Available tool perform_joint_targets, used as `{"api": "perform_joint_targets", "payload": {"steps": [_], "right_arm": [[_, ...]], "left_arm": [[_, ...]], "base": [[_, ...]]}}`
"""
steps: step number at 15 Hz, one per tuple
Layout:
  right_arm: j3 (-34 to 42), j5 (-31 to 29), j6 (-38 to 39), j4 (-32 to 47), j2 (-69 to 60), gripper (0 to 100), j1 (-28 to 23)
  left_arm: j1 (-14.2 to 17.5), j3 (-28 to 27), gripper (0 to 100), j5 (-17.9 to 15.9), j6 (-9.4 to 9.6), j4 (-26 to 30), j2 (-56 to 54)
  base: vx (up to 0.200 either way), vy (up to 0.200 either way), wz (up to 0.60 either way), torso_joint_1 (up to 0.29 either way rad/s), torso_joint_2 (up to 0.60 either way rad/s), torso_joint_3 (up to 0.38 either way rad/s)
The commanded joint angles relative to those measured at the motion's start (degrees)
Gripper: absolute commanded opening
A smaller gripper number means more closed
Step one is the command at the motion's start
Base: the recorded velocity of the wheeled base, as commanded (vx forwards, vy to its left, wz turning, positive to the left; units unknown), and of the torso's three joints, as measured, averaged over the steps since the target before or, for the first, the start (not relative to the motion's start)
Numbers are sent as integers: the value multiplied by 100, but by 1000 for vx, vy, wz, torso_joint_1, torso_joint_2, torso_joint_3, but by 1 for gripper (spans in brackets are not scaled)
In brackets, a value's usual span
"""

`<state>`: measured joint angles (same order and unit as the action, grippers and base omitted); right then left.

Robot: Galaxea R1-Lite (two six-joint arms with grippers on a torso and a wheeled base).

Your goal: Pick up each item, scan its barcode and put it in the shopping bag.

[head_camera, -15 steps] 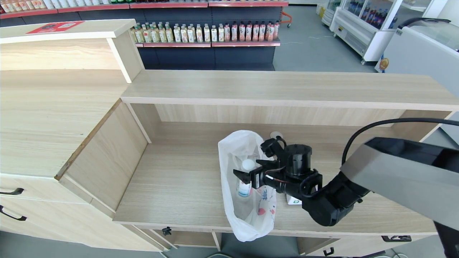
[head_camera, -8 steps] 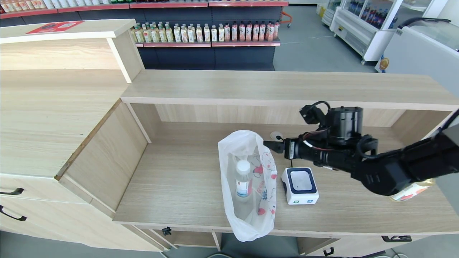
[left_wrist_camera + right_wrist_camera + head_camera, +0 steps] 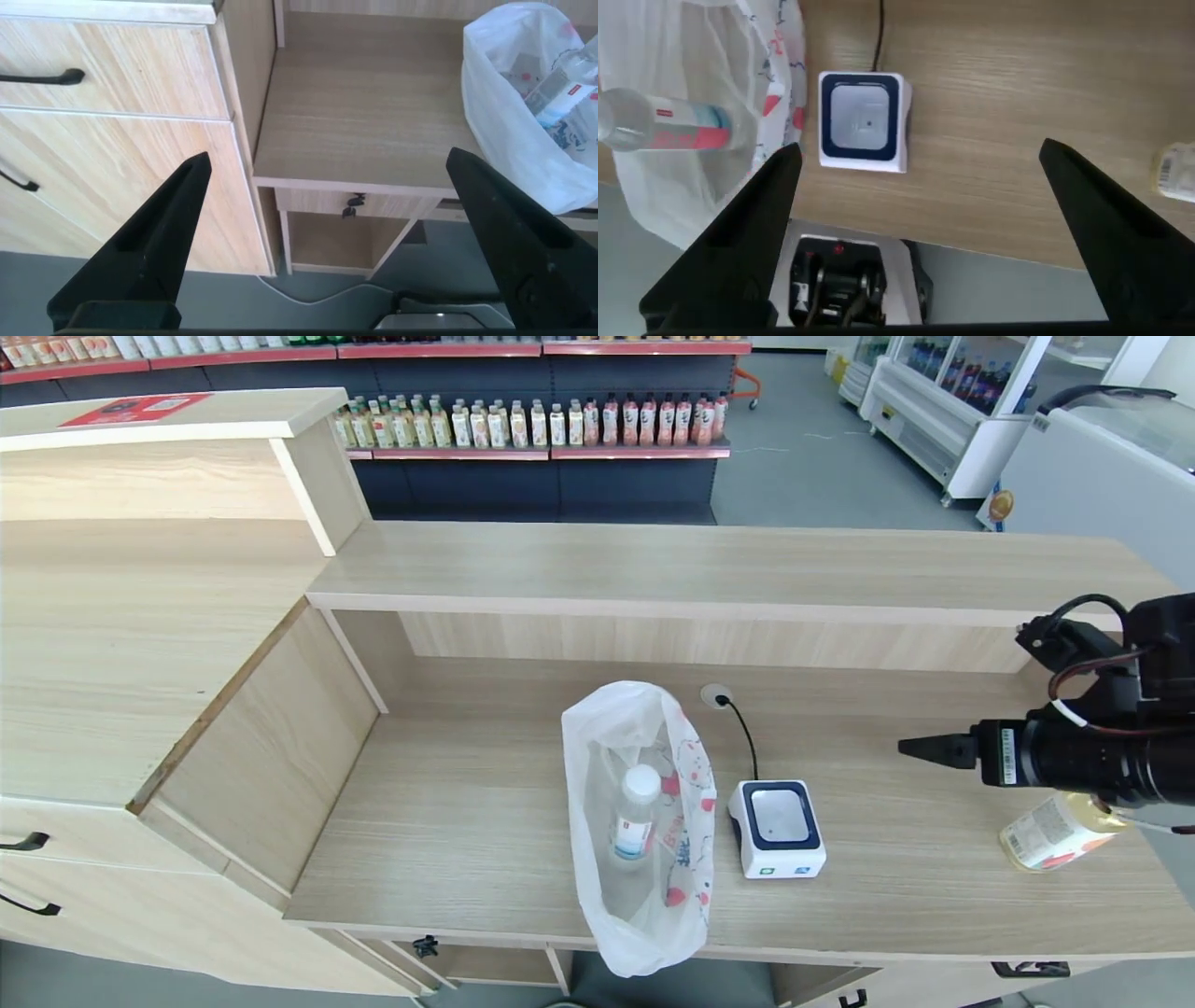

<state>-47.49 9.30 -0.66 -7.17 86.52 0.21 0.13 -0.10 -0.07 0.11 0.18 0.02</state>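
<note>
Room: shop checkout, with racks of drinks point(image 3: 532, 422) across the aisle behind and a pale wooden table point(image 3: 467, 821) set into the counter recess.
Shopping bag: white plastic shopping bag point(image 3: 586, 859) stands open at the near edge of the table, about mid-width, its lower end drooping over the edge.
Item bagged: a clear water bottle point(image 3: 635, 812) with a white cap sits inside the bag, leaning a little.
Scanner: white scanner point(image 3: 777, 817) with a dark-framed window facing up, just right of the bag; its cable point(image 3: 744, 737) runs away to a port in the tabletop.
Item left: a labelled bottle point(image 3: 1050, 833) stands upright at the far right of the table, well apart from the scanner.
Right gripper: the right gripper point(image 3: 910, 747) hangs above the right part of the table, high between the scanner and the bottle and pointing left; its wrist view shows the jaws spread wide with nothing between them.
Left gripper: the left gripper point(image 3: 327, 156) is parked off the near-left corner of the table by the drawers point(image 3: 103, 75), jaws wide apart and empty.
Step in hand: one item looks done; I judge the right arm is between items, about to fetch the standing bottle.
Next move calls for: lowering the right gripper to the bottle, closing across its round body without tipping it, then turning the barcode down toward the scanner window before carrying it left into the bag mouth.
</note>
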Motion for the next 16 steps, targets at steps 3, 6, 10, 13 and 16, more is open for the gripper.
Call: {"api": "perform_joint_targets", "payload": {"steps": [3,6,10,13,16], "right_arm": [[91,1,-154,392,-355,100,-249],[170,-157,-708,928,-390,100,-258],[311,-499,-1323,954,-302,100,-240],[539,-596,-1490,954,-364,100,-205],[654,-728,-1692,1016,-372,100,-214]], "left_arm": [[4,1,100,7,-2,-1,-2],[4,1,100,7,-11,-1,-2],[4,1,100,7,-2,-1,-2],[4,1,100,7,7,-1,-2],[4,1,100,7,-2,-1,-2]], "base": [[0,-200,0,12,2,1],[0,-200,0,1,1,9],[0,-200,0,1,1,6],[0,-200,0,2,2,5],[0,-200,0,1,5,-2]]}}
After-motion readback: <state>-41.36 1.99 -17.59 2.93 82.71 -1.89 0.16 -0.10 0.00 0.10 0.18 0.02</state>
